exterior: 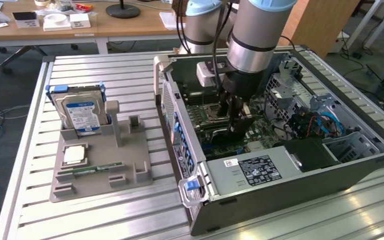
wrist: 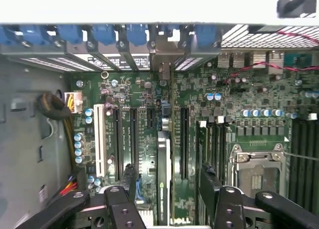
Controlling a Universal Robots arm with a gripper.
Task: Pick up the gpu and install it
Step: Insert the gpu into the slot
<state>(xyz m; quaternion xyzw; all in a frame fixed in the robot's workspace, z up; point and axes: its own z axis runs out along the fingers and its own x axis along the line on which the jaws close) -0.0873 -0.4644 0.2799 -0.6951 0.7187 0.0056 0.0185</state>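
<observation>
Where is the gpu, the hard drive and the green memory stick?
gpu (wrist: 163,179): wrist view, top edge of the card.
hard drive (exterior: 82,114): exterior view, blue-white label.
memory stick (exterior: 97,168): exterior view, middle of the green strip.

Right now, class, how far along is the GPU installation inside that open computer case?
Done: the thin dark circuit card stands edge-on in a slot of the green motherboard, inside the open grey computer case. In hand: nothing; the gripper's black fingers stand open on either side of the card, apart from it. Left: whether the card is fully seated cannot be told.
</observation>
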